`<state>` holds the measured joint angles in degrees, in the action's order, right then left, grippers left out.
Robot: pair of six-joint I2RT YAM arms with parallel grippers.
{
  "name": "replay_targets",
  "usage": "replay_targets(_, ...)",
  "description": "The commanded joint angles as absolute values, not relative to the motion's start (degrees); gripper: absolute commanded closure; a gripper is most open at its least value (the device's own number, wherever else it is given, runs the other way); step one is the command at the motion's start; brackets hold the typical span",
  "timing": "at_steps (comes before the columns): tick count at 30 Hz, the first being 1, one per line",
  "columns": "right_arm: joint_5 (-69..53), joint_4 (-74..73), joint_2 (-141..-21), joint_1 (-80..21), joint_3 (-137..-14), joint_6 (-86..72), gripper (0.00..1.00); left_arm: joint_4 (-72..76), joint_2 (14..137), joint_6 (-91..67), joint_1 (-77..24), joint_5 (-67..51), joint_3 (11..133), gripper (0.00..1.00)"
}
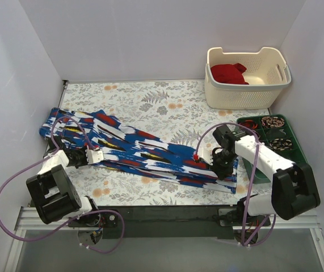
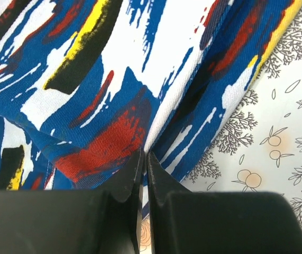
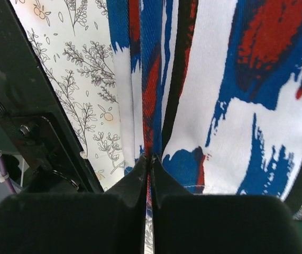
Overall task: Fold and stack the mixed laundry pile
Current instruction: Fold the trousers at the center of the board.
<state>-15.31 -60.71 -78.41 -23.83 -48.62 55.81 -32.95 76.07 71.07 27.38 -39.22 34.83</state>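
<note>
The blue garment [image 1: 144, 150] with white, red and black print lies stretched in a long band across the table, from far left to near right. My left gripper [image 1: 96, 156] is shut, pinching the cloth's near edge toward its left end. In the left wrist view the fingertips [image 2: 140, 164] meet on a fold of the print [image 2: 113, 106]. My right gripper [image 1: 215, 164] is shut on the right end; a strip of cloth [image 3: 235, 95] runs between its closed jaws [image 3: 151, 159]. The plain deep red garment [image 1: 228, 73] lies crumpled in the basket.
A cream perforated basket [image 1: 247, 93] stands at the back right corner. A green tray [image 1: 295, 148] of coiled items sits along the right edge, beside my right arm. A floral cloth [image 1: 150, 99] covers the table; white walls enclose it.
</note>
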Motion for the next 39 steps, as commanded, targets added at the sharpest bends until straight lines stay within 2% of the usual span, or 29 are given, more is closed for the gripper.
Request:
replay_targets(1, -12.84, -67.13, -74.18, -23.91, -51.32, 58.27, 0.99, -33.31, 75.15, 67.52, 28.30, -39.28, 39.45, 1.00)
replay_targets(4, -12.31, -70.92, -71.73, -23.91, -54.66, 59.06, 0.99, -38.13, 74.97, 66.53, 28.30, -40.52, 43.58, 1.00)
replay_targets(8, -10.91, -72.42, -68.03, -23.91, -52.39, 60.90, 0.99, -41.82, 72.34, 68.71, 28.39, -42.54, 43.60, 1.00)
replay_targets(14, -11.25, -71.55, -68.11, -23.99, -44.22, 61.09, 0.99, -40.09, 69.08, 76.11, 28.39, -37.90, 33.94, 1.00)
replay_targets(15, -11.69, -71.28, -69.59, -23.91, -43.69, 60.65, 0.93, -39.30, 69.17, 76.29, 28.39, -36.58, 32.97, 1.00)
replay_targets(16, -12.39, -71.28, -70.31, -23.99, -43.68, 60.56, 0.63, -39.20, 69.60, 76.99, 28.48, -35.61, 32.18, 0.90)
replay_targets(17, -12.39, -71.28, -70.92, -23.99, -43.94, 60.12, 0.52, -39.72, 69.87, 76.82, 28.39, -34.38, 31.99, 0.79)
replay_targets(18, -12.39, -71.80, -71.54, -23.91, -44.47, 59.86, 0.44, -41.03, 70.22, 75.69, 28.48, -34.37, 32.86, 0.73)
replay_targets(19, -12.48, -72.07, -71.37, -23.91, -45.86, 59.85, 0.36, -43.13, 70.66, 75.24, 28.39, -34.37, 34.18, 0.62)
replay_targets(21, -12.39, -72.16, -70.06, -23.64, -47.45, 59.33, 0.35, -50.69, 71.89, 73.14, 28.56, -36.20, 39.88, 0.55)
replay_targets(24, -13.80, -71.55, -70.31, -22.59, -50.01, 56.44, 0.37, -57.91, 73.73, 69.71, 28.56, -41.10, 48.14, 0.54)
replay_targets(27, -13.80, -67.70, -74.08, -22.32, -50.27, 52.49, 0.46, -60.47, 75.85, 60.41, 27.43, -48.92, 55.69, 0.51)
replay_targets(28, -13.54, -66.54, -75.22, -22.41, -50.45, 49.69, 0.49, -59.08, 75.85, 49.68, 23.25, -48.95, 56.42, 0.51)
replay_targets(32, -12.13, -61.70, -82.59, -22.33, -52.73, 44.04, 0.53, -39.61, 73.74, 23.73, 9.43, -41.33, 53.18, 0.55)
replay_targets(35, -11.25, -59.07, -87.69, -22.41, -53.26, 41.05, 0.53, -32.03, 76.45, 11.22, -1.99, -33.06, 50.89, 0.57)
replay_targets(39, -7.93, -54.25, -93.77, -22.32, -52.74, 38.24, 0.53, -27.08, 84.88, 0.37, -9.13, -25.06, 50.62, 0.64)
